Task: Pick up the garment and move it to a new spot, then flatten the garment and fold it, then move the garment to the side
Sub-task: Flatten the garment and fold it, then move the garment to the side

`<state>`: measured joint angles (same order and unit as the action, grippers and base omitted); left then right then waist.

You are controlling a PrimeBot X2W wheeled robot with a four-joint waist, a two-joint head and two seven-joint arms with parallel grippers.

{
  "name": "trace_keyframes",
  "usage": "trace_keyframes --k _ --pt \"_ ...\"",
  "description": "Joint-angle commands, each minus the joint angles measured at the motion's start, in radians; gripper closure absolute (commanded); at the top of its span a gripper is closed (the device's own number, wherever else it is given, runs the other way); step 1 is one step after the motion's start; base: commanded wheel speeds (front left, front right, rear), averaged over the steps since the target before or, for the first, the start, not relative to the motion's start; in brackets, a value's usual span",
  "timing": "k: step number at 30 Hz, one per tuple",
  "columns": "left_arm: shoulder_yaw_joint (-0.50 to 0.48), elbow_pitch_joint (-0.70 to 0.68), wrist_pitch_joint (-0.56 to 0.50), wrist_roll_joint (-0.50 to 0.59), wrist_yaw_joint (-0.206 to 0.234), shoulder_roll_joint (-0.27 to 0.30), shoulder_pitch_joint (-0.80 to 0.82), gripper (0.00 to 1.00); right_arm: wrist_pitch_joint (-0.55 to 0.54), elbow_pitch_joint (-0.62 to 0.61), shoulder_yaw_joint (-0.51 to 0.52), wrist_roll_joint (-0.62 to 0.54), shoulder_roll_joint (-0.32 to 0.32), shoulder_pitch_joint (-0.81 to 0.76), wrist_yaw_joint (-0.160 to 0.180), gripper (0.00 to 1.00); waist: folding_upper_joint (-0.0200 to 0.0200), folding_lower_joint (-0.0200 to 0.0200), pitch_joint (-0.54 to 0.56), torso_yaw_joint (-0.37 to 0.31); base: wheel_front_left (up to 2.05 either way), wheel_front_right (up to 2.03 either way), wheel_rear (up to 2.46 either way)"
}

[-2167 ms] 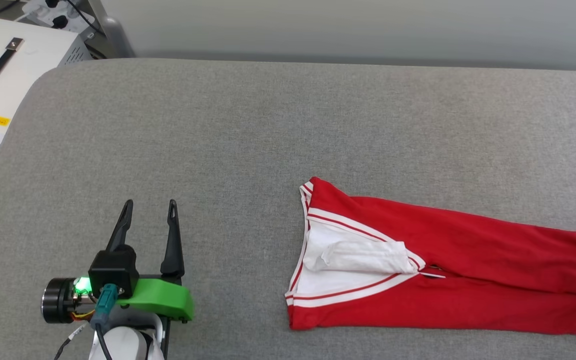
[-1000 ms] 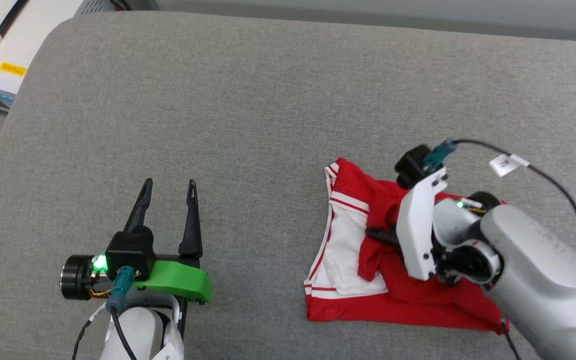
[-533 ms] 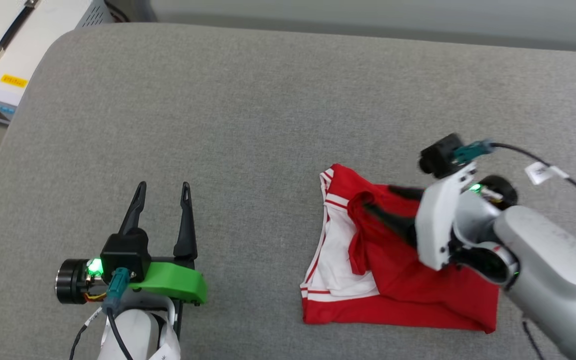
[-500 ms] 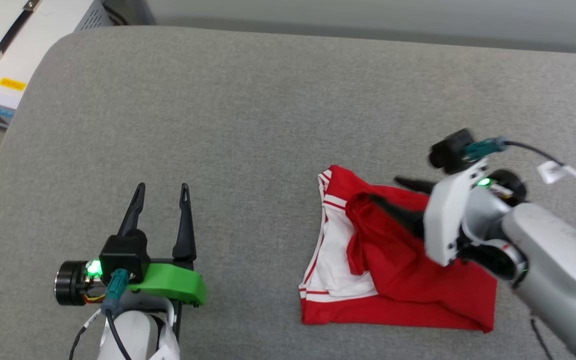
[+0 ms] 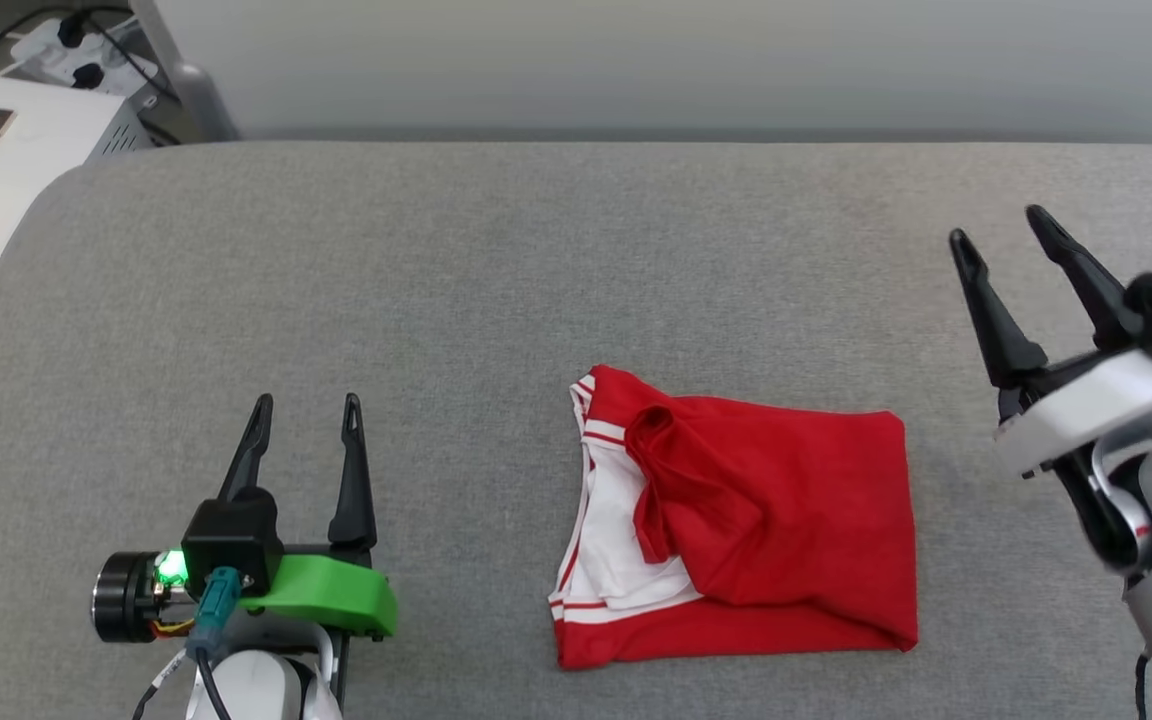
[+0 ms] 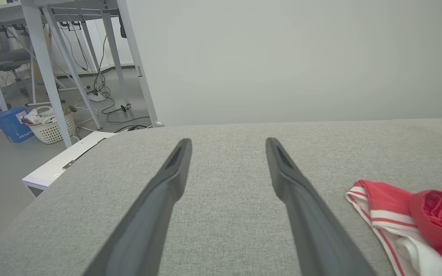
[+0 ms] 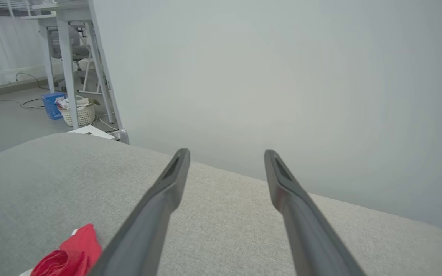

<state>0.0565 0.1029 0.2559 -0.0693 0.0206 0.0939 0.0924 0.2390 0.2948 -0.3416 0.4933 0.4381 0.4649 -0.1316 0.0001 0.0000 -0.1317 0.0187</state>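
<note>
The left end effector (image 5: 306, 402) and right end effector (image 5: 997, 225) gape empty, and the soft, limp, folded garment (image 5: 786, 520) probably wants pinching through all layers at its near-right corner.

Black-fingered left tool (image 5: 306, 402) on a green bracket (image 5: 321, 592) with teal plug (image 5: 216, 597), right tool (image 5: 996, 225) on white

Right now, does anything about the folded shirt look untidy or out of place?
Yes. The garment is folded, but not neatly. Near its collar end the top red layer is bunched into a raised ridge, and the white fabric sticks out from under it.
</note>
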Motion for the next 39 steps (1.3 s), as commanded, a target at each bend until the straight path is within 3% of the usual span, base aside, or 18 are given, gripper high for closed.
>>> trace_keyframes --k 1,9,21,33,39 --pt "-0.003 -0.006 0.006 0.01 -0.004 -0.001 -0.017 0.0 0.012 -0.019 0.031 -0.038 -0.02 -0.037 0.001 0.0 -0.0001 0.0 0.025 -0.023 0.0 0.0 0.0" --pt "-0.007 -0.018 0.006 0.007 -0.01 -0.004 -0.058 0.0 0.022 -0.19 0.24 -0.142 -0.182 -0.268 0.001 0.0 -0.0001 0.0 0.059 -0.036 0.0 0.0 0.0" --pt "-0.004 -0.02 0.006 0.005 -0.017 -0.006 -0.108 0.0 0.023 -0.283 0.326 -0.215 -0.282 -0.512 0.001 0.0 -0.0001 0.0 0.082 -0.014 0.0 0.0 0.0" --pt "-0.006 -0.014 0.006 0.012 -0.013 -0.003 -0.103 0.0 0.023 -0.272 0.33 -0.237 -0.264 -0.493 0.001 0.0 -0.0001 0.0 0.069 -0.009 0.0 0.0 0.0" --pt "-0.004 -0.016 0.006 0.014 -0.014 -0.004 -0.079 0.0 -0.041 -0.324 0.311 -0.212 -0.135 -0.323 0.001 0.0 -0.0001 0.0 0.037 -0.008 0.0 0.0 0.0"
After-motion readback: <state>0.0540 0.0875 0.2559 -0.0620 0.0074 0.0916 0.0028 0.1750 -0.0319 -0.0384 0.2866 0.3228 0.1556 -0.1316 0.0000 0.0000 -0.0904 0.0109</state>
